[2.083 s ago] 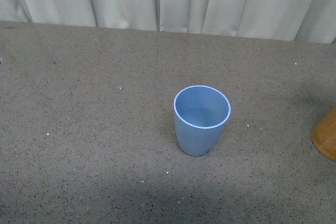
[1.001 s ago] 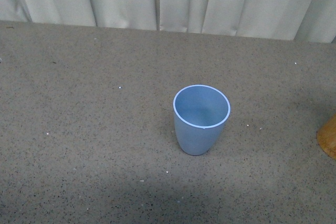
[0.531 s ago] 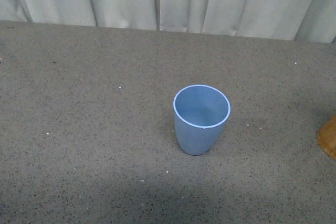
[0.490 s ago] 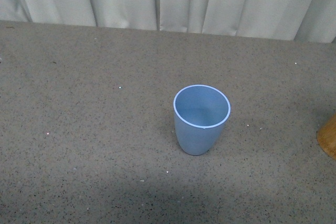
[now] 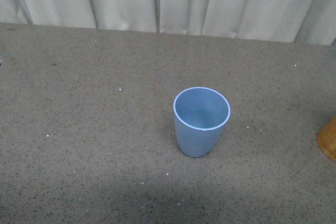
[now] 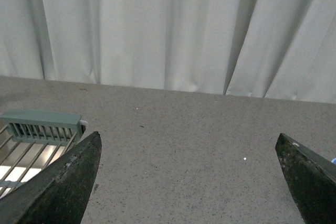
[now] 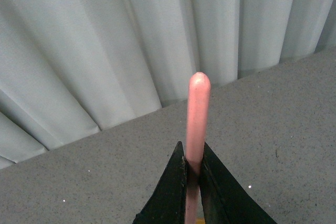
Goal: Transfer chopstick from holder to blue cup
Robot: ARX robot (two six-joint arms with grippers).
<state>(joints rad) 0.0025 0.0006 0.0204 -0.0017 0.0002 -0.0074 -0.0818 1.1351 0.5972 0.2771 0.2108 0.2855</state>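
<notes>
Right fingers [image 7: 178, 179] pinch the chopstick [image 7: 197, 114] — left fingers [image 6: 63, 182] spread wide, empty.

Backdrop: pale pleated curtain [image 5: 157, 1], 12 o'clock.
Surface: grey speckled tabletop [image 5: 94, 129].
Rack: slatted, grey-green [image 6: 42, 125].

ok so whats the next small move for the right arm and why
Probably carry the chopstick across to above the blue cup. The right claw is shut on it, the cup stands upright and empty, and the holder sits at the front view's right edge.
</notes>
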